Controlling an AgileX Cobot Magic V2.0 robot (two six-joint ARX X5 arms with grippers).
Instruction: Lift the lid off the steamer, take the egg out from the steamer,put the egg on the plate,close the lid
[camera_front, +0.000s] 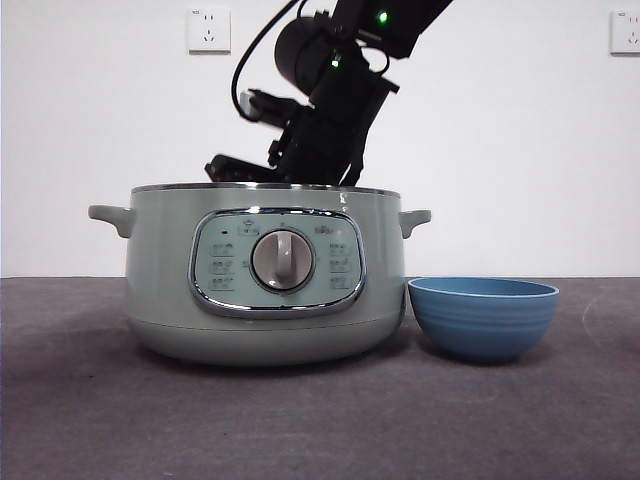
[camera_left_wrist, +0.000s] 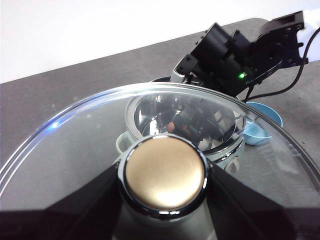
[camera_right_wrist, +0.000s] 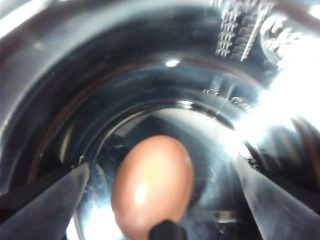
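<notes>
Front view, near to far: blue ribbed bowl, sits on table just beside steamer, w/ its lid off. Behind and above, dark arm slants down from top, right gripper dipped inside pot. Its jaws are spread wide, gripping nothing; egg, reddish-brown, lies on shiny pot floor btwn them. Left gripper holds lid aloft off to the side of the steamer, jaws clamped on the knob.
</notes>
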